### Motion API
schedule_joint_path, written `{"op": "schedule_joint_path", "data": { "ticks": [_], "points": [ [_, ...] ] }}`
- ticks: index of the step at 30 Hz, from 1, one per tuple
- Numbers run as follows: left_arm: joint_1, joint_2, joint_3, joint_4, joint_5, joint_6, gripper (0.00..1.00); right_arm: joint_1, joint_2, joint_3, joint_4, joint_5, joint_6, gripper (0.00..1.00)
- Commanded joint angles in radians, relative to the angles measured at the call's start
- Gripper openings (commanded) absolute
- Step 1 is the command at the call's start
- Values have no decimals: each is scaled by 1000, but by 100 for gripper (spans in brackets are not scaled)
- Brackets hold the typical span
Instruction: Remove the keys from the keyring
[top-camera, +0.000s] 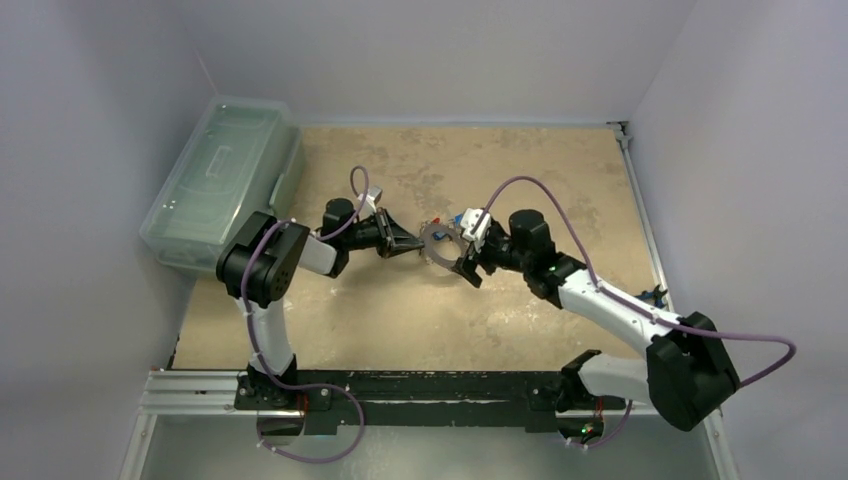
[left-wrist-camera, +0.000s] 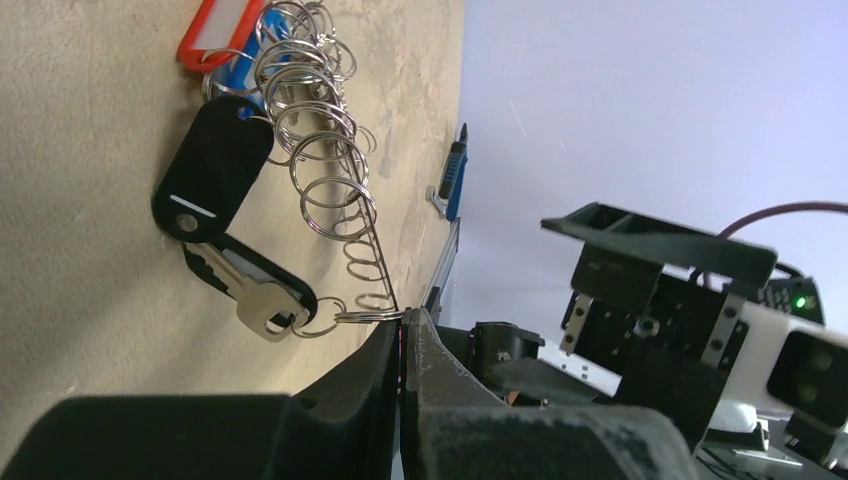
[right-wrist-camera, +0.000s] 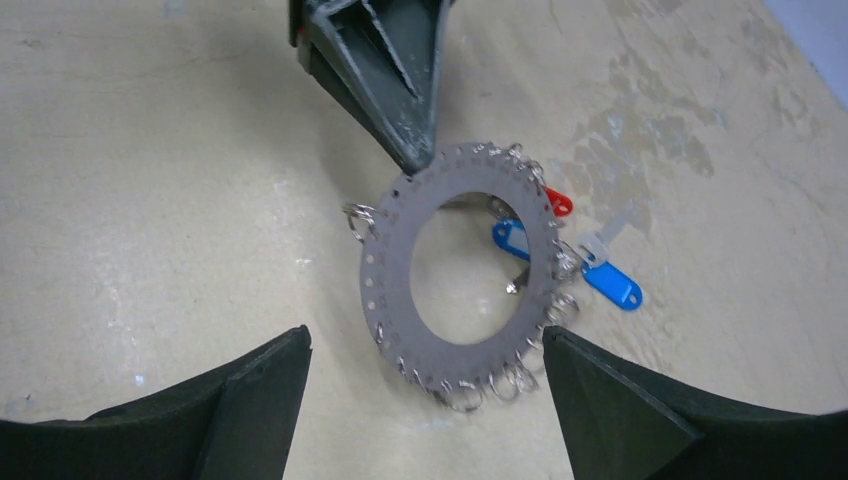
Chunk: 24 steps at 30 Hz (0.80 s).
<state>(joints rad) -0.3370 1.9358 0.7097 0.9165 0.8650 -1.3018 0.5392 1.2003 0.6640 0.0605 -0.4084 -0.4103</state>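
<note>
The keyring (right-wrist-camera: 390, 260) sits over the table (right-wrist-camera: 150, 150) between the arms, its rim pinched in the clenched left gripper (right-wrist-camera: 412, 158), its flat face toward the right gripper (right-wrist-camera: 425, 345), whose jaws gape empty just short of it. The keys (right-wrist-camera: 612, 285) hang behind the rim and along its far side, one right beside the pinch.

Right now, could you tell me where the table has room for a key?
Bare table: the far strip behind the keyring, and the near strip before the rail. Crowded: the middle, where left gripper and right gripper meet at it.
</note>
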Motion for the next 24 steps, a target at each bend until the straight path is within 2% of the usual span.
{"op": "schedule_joint_path", "data": {
  "ticks": [1, 4, 8, 13, 23, 24],
  "points": [
    [-1, -9, 60, -96, 25, 8, 0, 78, 40, -70, 243, 70, -49, 90],
    [-2, -18, 57, -113, 16, 6, 0, 155, 78, -88, 331, 166, -119, 91],
    [-2, -32, 62, -130, 11, 9, 0, 262, 150, -142, 498, 377, -213, 91],
    [-2, -55, 56, -148, 2, 21, 0, 300, 245, -155, 640, 572, -262, 86],
    [-2, -58, 53, -120, 6, -9, 0, 311, 372, -107, 646, 624, -340, 76],
    [-2, -57, 53, -116, 7, -13, 0, 311, 382, -106, 653, 626, -349, 72]
  ]
}}
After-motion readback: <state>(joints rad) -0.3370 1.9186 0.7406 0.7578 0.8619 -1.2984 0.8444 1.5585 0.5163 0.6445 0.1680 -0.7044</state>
